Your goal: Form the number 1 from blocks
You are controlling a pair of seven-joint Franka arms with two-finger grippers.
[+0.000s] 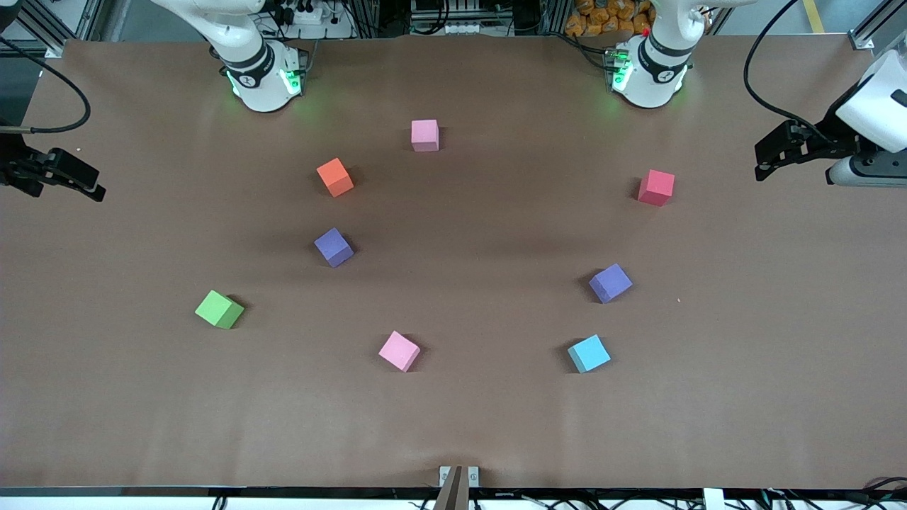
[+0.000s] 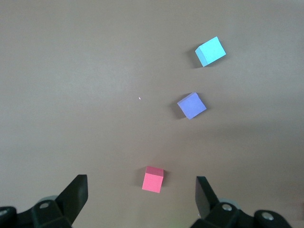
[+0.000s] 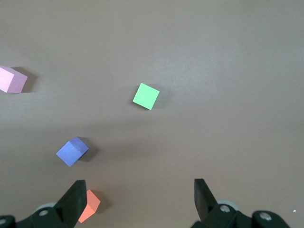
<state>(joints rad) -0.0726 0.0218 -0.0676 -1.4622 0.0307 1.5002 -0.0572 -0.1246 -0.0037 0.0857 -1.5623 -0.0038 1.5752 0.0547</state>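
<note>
From the front view, the blocks lay scattered, none touching: a pink block [image 1: 424, 134], orange block [image 1: 335, 177], red block [image 1: 656, 188], two purple blocks [image 1: 333, 247] [image 1: 610, 283], a green block [image 1: 219, 309], a second pink block [image 1: 399, 350] and a light blue block [image 1: 589, 354] on the surface [image 1: 468, 425]; no "1" was begun, so all placing seemingly remained; both arms waited at the surface's ends. In the left wrist view, the left end effector [image 2: 141, 192] hung released over the red block [image 2: 153, 179]; in the right wrist view, the right end effector [image 3: 140, 194] hung released, empty, the green block [image 3: 146, 96] lying apart.
</note>
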